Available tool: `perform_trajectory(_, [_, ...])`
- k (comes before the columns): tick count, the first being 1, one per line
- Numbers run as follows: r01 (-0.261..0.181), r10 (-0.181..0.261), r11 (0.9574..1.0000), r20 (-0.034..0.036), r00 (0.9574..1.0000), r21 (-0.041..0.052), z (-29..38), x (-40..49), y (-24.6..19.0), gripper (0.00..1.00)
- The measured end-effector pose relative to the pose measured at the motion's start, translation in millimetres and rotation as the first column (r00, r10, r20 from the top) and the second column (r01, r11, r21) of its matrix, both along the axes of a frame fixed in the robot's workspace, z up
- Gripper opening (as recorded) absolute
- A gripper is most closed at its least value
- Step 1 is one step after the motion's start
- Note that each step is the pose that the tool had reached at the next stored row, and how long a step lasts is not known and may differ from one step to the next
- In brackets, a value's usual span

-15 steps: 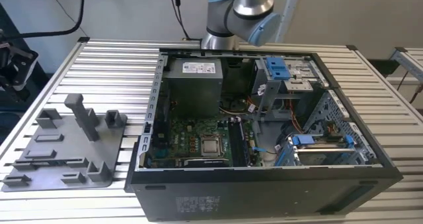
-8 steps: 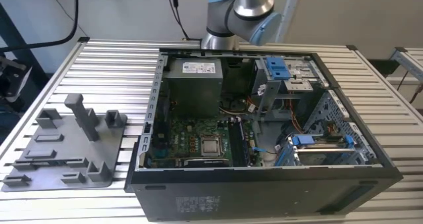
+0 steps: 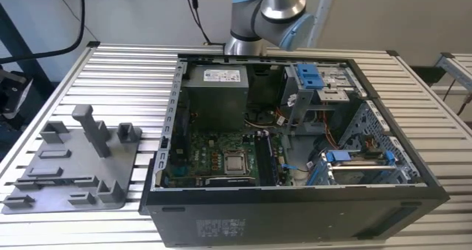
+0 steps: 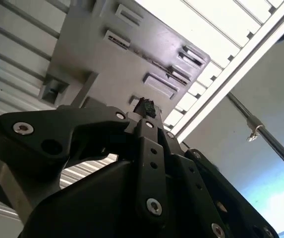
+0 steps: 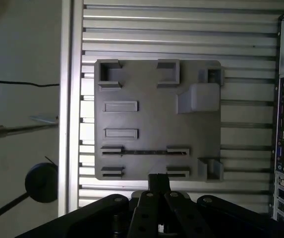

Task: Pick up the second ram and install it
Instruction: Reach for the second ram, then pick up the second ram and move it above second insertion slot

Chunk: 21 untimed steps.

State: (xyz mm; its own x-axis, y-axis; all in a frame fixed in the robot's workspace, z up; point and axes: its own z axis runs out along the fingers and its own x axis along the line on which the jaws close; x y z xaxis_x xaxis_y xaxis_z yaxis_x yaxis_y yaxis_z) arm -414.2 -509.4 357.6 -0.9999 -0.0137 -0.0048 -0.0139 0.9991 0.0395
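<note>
Second ram (image 5: 144, 152): stands on edge between grey tray (image 5: 151, 119) cradles, likely so its top edge can be pinched. Tray: 9 o'clock of computer case (image 3: 295, 217), exterior view. Gripper (image 5: 159, 178): clenched, empty, above tray.

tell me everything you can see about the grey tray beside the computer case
The grey tray is a flat, matte, plastic-looking plate with rounded corners, lying on the slatted metal table at the exterior view's left of the open computer case. Raised blocks, slotted holders and one tall post stand on it. A thin dark ram stick sits on edge between two holders; the pair beside it looks empty.
</note>
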Motion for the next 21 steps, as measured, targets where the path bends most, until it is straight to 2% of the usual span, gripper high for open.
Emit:
perform_trajectory(18, [-0.002,0.002,1.0,0.0,1.0,-0.0003,-0.1,0.0,0.0,0.11])
perform_trajectory(21, [-0.047,0.047,0.9989,0.0001,0.9989,-0.0009,-0.1,0.0,0.3,0.11])
